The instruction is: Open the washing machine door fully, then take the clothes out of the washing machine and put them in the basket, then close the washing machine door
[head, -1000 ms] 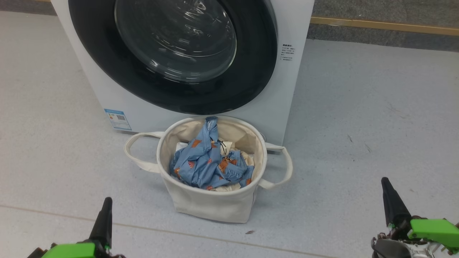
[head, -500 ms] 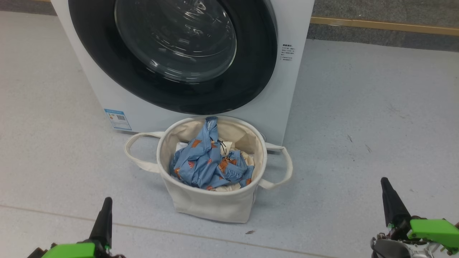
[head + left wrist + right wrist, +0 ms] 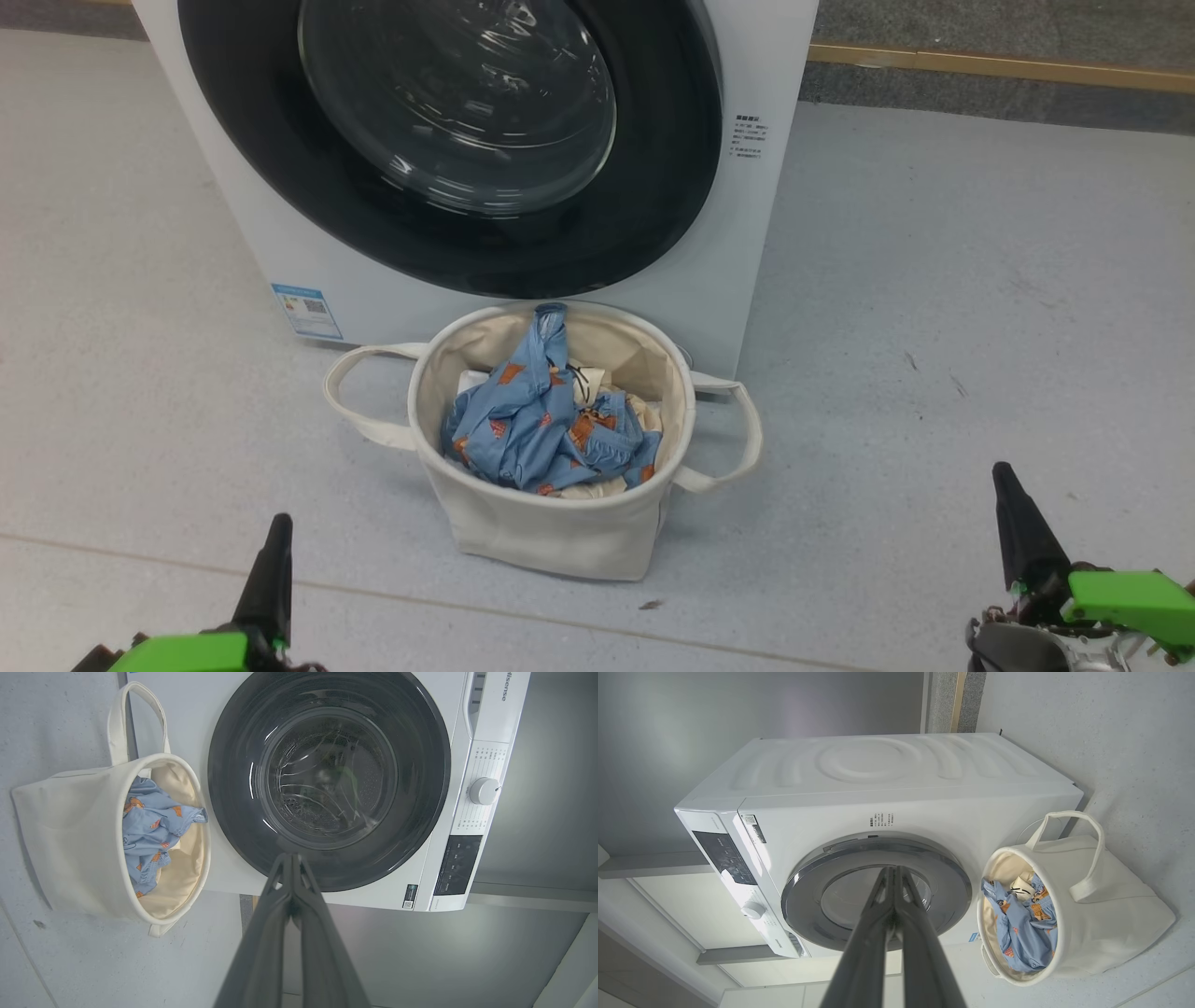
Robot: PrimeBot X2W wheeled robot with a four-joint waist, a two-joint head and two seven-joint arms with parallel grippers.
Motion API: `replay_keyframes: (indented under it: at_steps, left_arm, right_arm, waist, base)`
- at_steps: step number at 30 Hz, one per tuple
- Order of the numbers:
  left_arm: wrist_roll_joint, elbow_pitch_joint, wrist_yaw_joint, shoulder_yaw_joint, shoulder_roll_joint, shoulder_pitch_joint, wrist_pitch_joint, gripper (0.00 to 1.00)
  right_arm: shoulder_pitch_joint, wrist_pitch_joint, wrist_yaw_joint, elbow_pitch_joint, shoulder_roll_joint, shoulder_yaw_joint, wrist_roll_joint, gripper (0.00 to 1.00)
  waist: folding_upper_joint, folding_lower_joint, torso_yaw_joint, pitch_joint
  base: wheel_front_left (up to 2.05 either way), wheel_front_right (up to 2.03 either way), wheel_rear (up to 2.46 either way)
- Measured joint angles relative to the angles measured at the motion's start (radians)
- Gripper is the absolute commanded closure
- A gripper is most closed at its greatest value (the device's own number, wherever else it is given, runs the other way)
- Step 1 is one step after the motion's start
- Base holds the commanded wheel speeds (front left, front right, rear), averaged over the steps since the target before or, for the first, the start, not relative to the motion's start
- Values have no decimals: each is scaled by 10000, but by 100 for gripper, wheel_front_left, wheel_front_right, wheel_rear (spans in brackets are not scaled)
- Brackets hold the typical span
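Note:
The white washing machine [image 3: 766, 56] fills the top of the head view, its round black-ringed door [image 3: 448, 140] shut flat against the front. Directly before it stands the cream canvas basket [image 3: 551, 532], holding the light blue clothes [image 3: 541, 420] with orange prints over cream fabric. My left gripper [image 3: 277, 525] is at the lower left and my right gripper [image 3: 1002, 471] at the lower right, both shut with nothing in them and well short of the basket. The wrist views show each pair of fingers pressed together, with the door [image 3: 327, 774] [image 3: 878, 891] and basket [image 3: 70, 835] [image 3: 1111, 924] beyond.
Grey floor surrounds the machine and basket, with open room on both sides. A wooden strip [image 3: 999, 67] runs along the wall base at the upper right. The machine's dial [image 3: 483, 791] and control panel [image 3: 455, 863] appear in the left wrist view.

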Motion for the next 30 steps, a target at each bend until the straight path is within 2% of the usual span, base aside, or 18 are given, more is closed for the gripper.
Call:
replay_keyframes:
  at_steps: [30]
  left_arm:
    - [0, 0, 0, 0, 0, 0, -2, 100]
  right_arm:
    - [0, 59, 0, 4, 35, -50, -81, 100]
  waist:
    - [0, 0, 0, 0]
  base:
    - [0, 0, 0]
